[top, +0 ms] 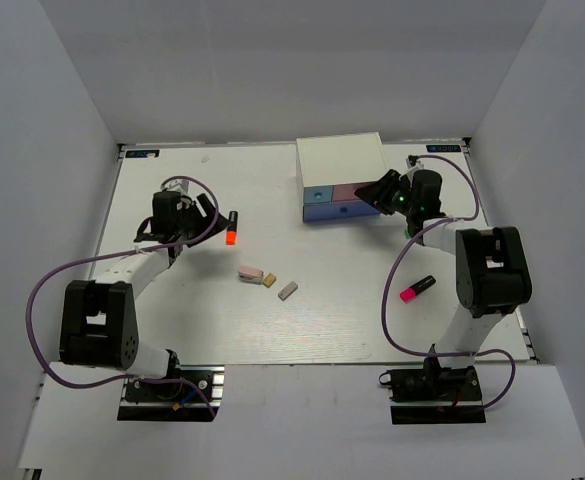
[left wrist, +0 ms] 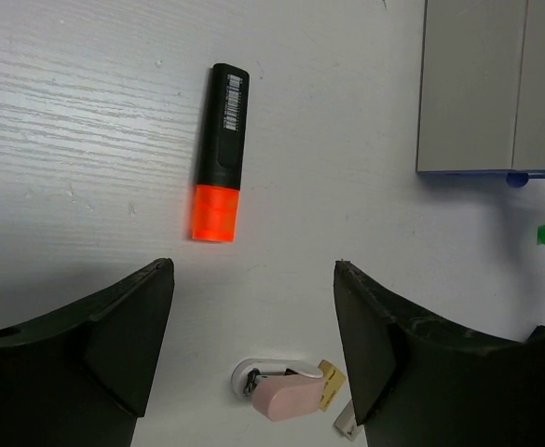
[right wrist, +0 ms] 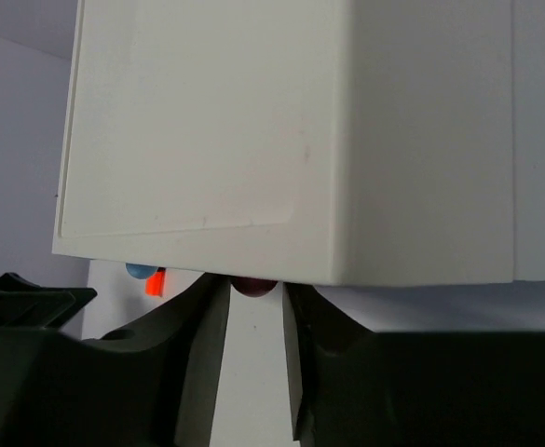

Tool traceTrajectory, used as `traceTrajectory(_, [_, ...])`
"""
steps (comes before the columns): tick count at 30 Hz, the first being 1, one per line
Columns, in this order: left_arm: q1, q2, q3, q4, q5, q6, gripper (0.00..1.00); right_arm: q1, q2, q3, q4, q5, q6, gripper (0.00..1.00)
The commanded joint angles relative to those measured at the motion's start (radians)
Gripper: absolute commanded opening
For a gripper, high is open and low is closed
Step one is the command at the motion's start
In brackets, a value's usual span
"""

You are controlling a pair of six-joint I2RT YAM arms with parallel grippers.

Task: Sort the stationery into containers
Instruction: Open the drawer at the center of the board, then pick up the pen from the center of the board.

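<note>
The orange-capped highlighter (top: 231, 229) (left wrist: 219, 154) lies on the table just ahead of my left gripper (top: 210, 216) (left wrist: 253, 270), which is open and holds nothing. The pink stapler (top: 251, 272) (left wrist: 286, 396), tan eraser (top: 269, 279) (left wrist: 331, 385) and grey eraser (top: 288, 291) lie in a row mid-table. The pink-capped highlighter (top: 417, 289) lies by the right arm. The white cabinet (top: 340, 160) (right wrist: 253, 140) shows its light blue (top: 318, 193), pink (top: 350, 192) and periwinkle (top: 332, 211) drawers, all pushed in. My right gripper (top: 380, 192) (right wrist: 256, 293) is closed around the pink drawer's dark knob (right wrist: 255, 287).
White walls enclose the table on three sides. The cabinet stands at the back, right of centre. The light blue drawer's knob (right wrist: 142, 271) sits left of my right fingers. Purple cables loop beside both arms (top: 42, 290) (top: 387, 300).
</note>
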Motion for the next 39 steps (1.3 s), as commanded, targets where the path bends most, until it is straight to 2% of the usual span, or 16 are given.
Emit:
traceTrajectory(1, [-0.007, 0.006, 0.033, 0.018, 0.015, -0.008, 0.79, 0.003, 0.008, 0.044, 0.076, 0.023, 0.01, 0.32])
traceTrajectory(4, [-0.007, 0.027, 0.043, 0.028, 0.015, -0.008, 0.79, 0.003, -0.007, 0.015, 0.089, 0.006, 0.007, 0.16])
traceTrajectory(7, [-0.007, 0.064, 0.064, 0.028, 0.015, -0.008, 0.79, 0.002, -0.029, -0.033, 0.105, -0.012, 0.004, 0.1])
traceTrajectory(11, [-0.029, 0.128, 0.108, 0.008, 0.015, 0.003, 0.79, 0.002, -0.069, -0.085, 0.111, -0.038, -0.003, 0.08])
traceTrajectory(21, [-0.094, 0.227, 0.197, -0.035, -0.103, 0.046, 0.81, 0.003, -0.211, -0.238, 0.076, -0.058, -0.004, 0.08])
traceTrajectory(26, [-0.115, 0.263, 0.244, -0.044, -0.184, 0.09, 0.82, 0.002, -0.236, -0.268, 0.063, -0.057, -0.005, 0.08])
traceTrajectory(30, [-0.134, 0.314, 0.299, -0.115, -0.264, 0.144, 0.82, 0.0, -0.269, -0.289, 0.04, -0.058, -0.007, 0.08])
traceTrajectory(32, [-0.147, 0.342, 0.317, -0.135, -0.315, 0.162, 0.82, 0.0, -0.285, -0.298, 0.028, -0.058, -0.008, 0.13])
traceTrajectory(36, [-0.17, 0.378, 0.357, -0.187, -0.378, 0.193, 0.79, 0.002, -0.308, -0.321, 0.025, -0.052, -0.008, 0.41])
traceTrajectory(37, [-0.17, 0.392, 0.357, -0.187, -0.387, 0.204, 0.76, 0.002, -0.308, -0.326, 0.025, -0.053, -0.01, 0.52])
traceTrajectory(39, [-0.18, 0.408, 0.38, -0.208, -0.398, 0.213, 0.74, 0.0, -0.32, -0.329, 0.023, -0.055, -0.017, 0.6])
